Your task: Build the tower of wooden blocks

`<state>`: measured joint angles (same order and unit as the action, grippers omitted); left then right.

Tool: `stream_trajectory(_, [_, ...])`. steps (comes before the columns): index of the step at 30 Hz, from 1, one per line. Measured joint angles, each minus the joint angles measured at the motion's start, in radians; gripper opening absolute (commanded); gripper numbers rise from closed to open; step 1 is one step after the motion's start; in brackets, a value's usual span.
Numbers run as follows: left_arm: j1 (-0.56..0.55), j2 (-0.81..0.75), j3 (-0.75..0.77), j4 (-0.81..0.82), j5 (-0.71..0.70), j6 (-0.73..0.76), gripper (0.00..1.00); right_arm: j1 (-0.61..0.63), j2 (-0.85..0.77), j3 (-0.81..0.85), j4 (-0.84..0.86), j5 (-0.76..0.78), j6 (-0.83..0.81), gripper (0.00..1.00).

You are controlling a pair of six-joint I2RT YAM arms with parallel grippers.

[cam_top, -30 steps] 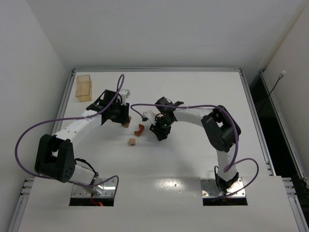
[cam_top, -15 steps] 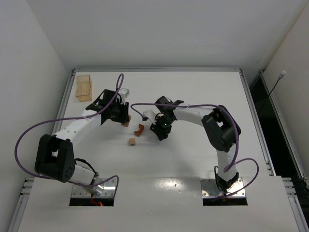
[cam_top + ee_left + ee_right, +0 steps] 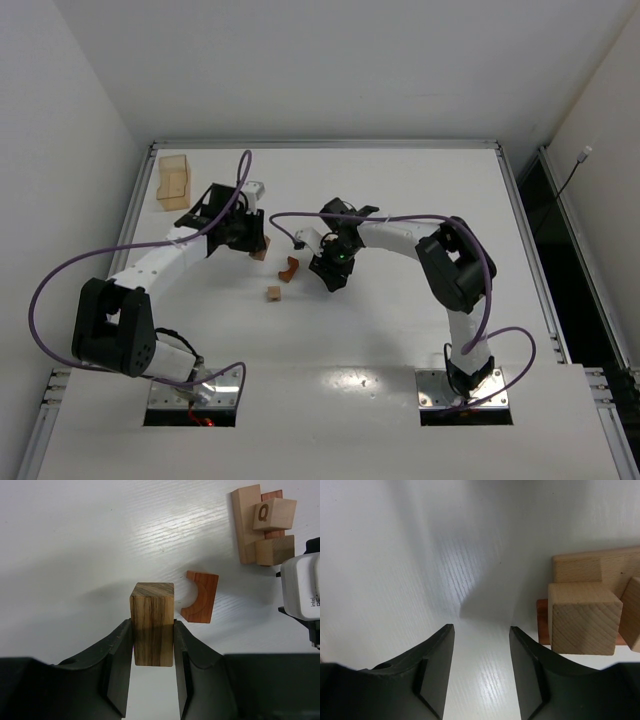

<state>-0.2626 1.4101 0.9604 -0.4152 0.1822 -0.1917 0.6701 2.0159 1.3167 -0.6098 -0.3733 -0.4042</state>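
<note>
White table (image 3: 400, 190) w/ both arms reaching in toward the middle: L arm (image 3: 160, 262) from the left, R arm (image 3: 400, 235) from the right. Translucent tan box (image 3: 173, 181) sits at the far-left corner, well apart from everything else.

L gripper (image 3: 153, 635): clamped on a dark-grained block (image 3: 152, 605), upright, one finger on each side, its base clear of the table surface.

R gripper (image 3: 481, 630): fingers apart, nothing btwn them, low over bare table just left of the tower in its own view.

Wood block tower (image 3: 260, 527) is mid-table beside the R gripper: tan bar, reddish piece, tan cubes bunched together, one a Q cube (image 3: 272, 514).

Reddish arch block (image 3: 201, 597) lies flat just beside the held block, btwn it and the tower, touching neither.

One small loose block (image 3: 273, 293) lies nearer the bases.
</note>
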Motion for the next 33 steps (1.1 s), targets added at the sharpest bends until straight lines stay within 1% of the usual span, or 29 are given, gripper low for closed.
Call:
stream_trajectory(3, [0.005, 0.0, 0.0, 0.0, 0.006, 0.0, 0.0, 0.0, 0.0, 0.0, -0.002, 0.0, 0.0, 0.46])
stream_trajectory(8, [0.005, 0.0, 0.0, 0.0, 0.012, 0.0, 0.0, 0.0, 0.008, 0.002, -0.003, -0.002, 0.0, 0.5])
stream_trajectory(16, [0.013, 0.0, 0.0, 0.0, 0.025, 0.0, 0.0, -0.006, 0.012, 0.01, -0.005, -0.002, 0.0, 0.5])
stream_trajectory(26, [0.015, 0.0, 0.0, 0.002, 0.032, 0.0, 0.0, -0.007, 0.013, 0.011, -0.005, -0.002, 0.0, 0.53])
stream_trajectory(33, [0.015, 0.0, 0.0, 0.002, 0.032, 0.0, 0.0, -0.007, 0.013, 0.013, -0.005, -0.008, 0.0, 0.53])
